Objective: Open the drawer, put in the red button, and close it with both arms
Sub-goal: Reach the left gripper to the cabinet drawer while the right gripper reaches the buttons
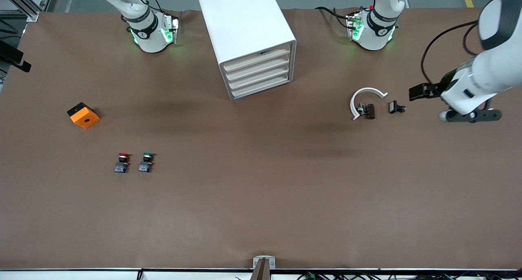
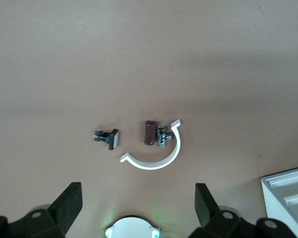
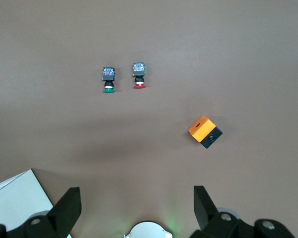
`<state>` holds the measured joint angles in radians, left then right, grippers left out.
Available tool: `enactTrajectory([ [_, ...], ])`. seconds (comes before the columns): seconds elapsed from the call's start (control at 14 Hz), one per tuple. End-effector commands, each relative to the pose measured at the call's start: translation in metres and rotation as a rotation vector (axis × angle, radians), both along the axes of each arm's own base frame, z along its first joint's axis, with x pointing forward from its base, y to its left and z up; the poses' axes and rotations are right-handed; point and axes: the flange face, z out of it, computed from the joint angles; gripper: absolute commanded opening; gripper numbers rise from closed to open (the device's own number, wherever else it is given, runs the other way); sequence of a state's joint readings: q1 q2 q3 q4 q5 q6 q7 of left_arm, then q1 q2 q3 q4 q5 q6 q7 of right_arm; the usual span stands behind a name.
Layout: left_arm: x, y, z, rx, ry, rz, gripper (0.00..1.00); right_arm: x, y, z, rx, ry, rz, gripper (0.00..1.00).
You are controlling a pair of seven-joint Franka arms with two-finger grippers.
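In the front view the red button (image 1: 122, 162) lies on its side on the brown table (image 1: 261, 214), a round red cap on a black-and-grey blocky body, just beside the green button (image 1: 146, 162) and nearer the front camera than the orange block (image 1: 83, 115). The drawer cabinet (image 1: 248, 39) stands closed between the two arm bases. The left gripper (image 1: 471, 116) hangs over the left arm's end of the table, near a small black clip (image 1: 396, 107) and a white curved piece (image 1: 364, 100) with a brown part (image 1: 369, 111).

In the left wrist view the left gripper's fingers (image 2: 69, 204) stand wide apart, holding nothing, with the clip (image 2: 108, 137), the curved piece (image 2: 156, 158) and the brown part (image 2: 149, 132) well clear of them.

In the right wrist view the right gripper's fingers (image 3: 67, 210) are also spread wide and empty; the red button (image 3: 139, 74) lies well apart from them, beside the green button (image 3: 109, 79), the orange block (image 3: 205, 131) closer to the fingers.
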<state>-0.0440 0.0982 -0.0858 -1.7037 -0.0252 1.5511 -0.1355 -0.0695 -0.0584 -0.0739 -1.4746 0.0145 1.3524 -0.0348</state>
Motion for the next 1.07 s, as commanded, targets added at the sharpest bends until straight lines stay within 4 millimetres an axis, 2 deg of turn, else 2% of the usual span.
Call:
enactTrajectory([
  [0.0, 0.017, -0.025, -0.028, 0.007, 0.015, 0.024, 1.00, -0.008, -0.003, 0.005, 0.004, -0.005, 0.008, 1.00],
  [0.14, 0.023, -0.054, -0.054, 0.021, 0.030, 0.062, 1.00, -0.007, -0.001, 0.004, 0.005, 0.003, 0.004, 1.00],
  [0.29, 0.030, -0.068, -0.069, 0.037, 0.043, 0.122, 1.00, -0.006, -0.002, 0.007, 0.005, -0.005, 0.008, 1.00],
  [0.5, 0.044, -0.110, -0.093, 0.039, 0.086, 0.284, 1.00, -0.002, -0.005, 0.002, 0.003, 0.004, 0.008, 1.00],
  [0.64, 0.039, -0.138, -0.111, 0.071, 0.137, 0.438, 1.00, 0.011, -0.004, -0.016, -0.002, 0.042, 0.013, 1.00],
  [0.71, 0.032, -0.157, -0.119, 0.097, 0.157, 0.492, 1.00, 0.011, -0.002, -0.016, -0.007, 0.042, 0.017, 1.00],
  [0.79, 0.029, -0.168, -0.127, 0.124, 0.177, 0.553, 1.00, 0.016, 0.001, -0.025, -0.003, 0.055, 0.022, 1.00],
  [0.86, 0.027, -0.174, -0.133, 0.128, 0.212, 0.629, 1.00, 0.027, -0.002, -0.041, 0.004, 0.080, 0.021, 1.00],
  [1.0, 0.021, -0.199, -0.150, 0.126, 0.311, 0.767, 1.00, 0.047, -0.004, -0.077, 0.003, 0.145, 0.022, 1.00],
])
